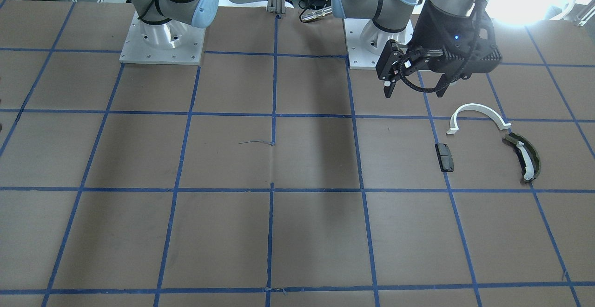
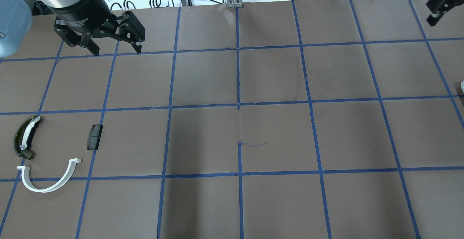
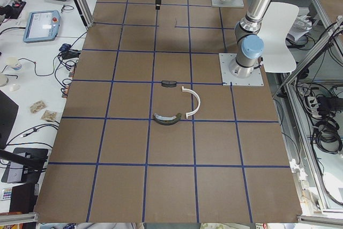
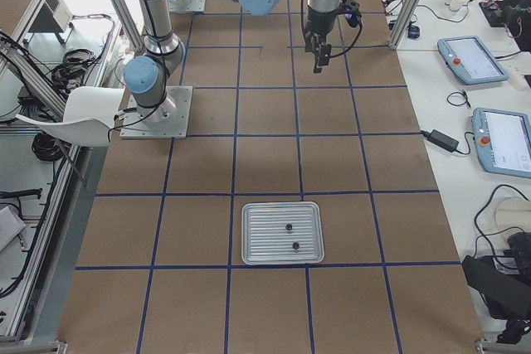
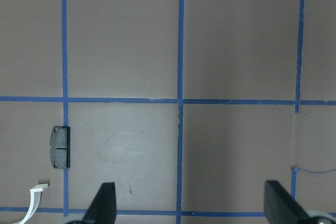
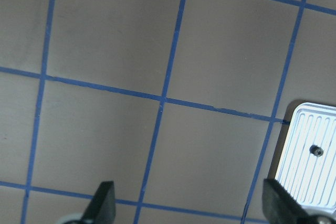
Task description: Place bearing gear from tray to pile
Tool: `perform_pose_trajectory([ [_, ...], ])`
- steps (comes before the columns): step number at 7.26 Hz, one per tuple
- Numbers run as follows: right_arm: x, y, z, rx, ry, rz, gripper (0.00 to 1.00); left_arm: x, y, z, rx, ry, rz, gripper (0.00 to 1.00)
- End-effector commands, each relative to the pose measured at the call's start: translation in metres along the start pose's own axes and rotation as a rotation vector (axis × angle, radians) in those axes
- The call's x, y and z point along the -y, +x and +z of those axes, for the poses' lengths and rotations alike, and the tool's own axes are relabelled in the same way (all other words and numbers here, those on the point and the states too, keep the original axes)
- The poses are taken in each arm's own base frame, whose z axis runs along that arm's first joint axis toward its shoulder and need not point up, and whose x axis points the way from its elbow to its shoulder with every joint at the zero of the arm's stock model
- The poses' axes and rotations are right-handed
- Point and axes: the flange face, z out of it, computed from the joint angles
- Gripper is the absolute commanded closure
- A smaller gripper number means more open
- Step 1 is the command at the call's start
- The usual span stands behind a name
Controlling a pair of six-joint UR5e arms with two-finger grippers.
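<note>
The silver tray (image 4: 264,248) lies near the table's right end, and its corner shows in the right wrist view (image 6: 302,145). Two small dark round parts (image 4: 288,227) lie on it; I cannot tell which is the bearing gear. The pile lies on the robot's left: a white half-ring arc (image 2: 45,190), an olive curved piece (image 2: 25,137) and a black block (image 2: 95,137). My left gripper (image 2: 112,50) hangs open and empty above the table, beyond the pile. My right gripper (image 6: 189,198) is open and empty, high up, with the tray at its right.
The two arm bases (image 1: 162,37) (image 1: 379,42) stand at the robot's edge of the table. The brown table top is marked with a blue tape grid (image 2: 238,107). Benches with tablets and cables (image 4: 473,60) run along the far side.
</note>
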Motion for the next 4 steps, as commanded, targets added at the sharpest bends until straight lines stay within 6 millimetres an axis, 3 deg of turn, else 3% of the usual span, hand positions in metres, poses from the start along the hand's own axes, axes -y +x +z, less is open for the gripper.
perform_pose_trajectory([
  [1,-0.014,0.094,0.048,-0.011,0.002,-0.173,0.01,0.0,-0.001,0.0,0.001,0.0,0.0,0.0],
  [3,-0.039,0.2,0.131,0.003,-0.006,-0.315,0.02,-0.004,-0.002,0.004,0.001,-0.009,-0.002,0.0],
  [4,-0.053,0.234,0.17,0.031,-0.014,-0.314,0.02,-0.01,-0.004,0.01,0.003,-0.018,-0.003,0.0],
])
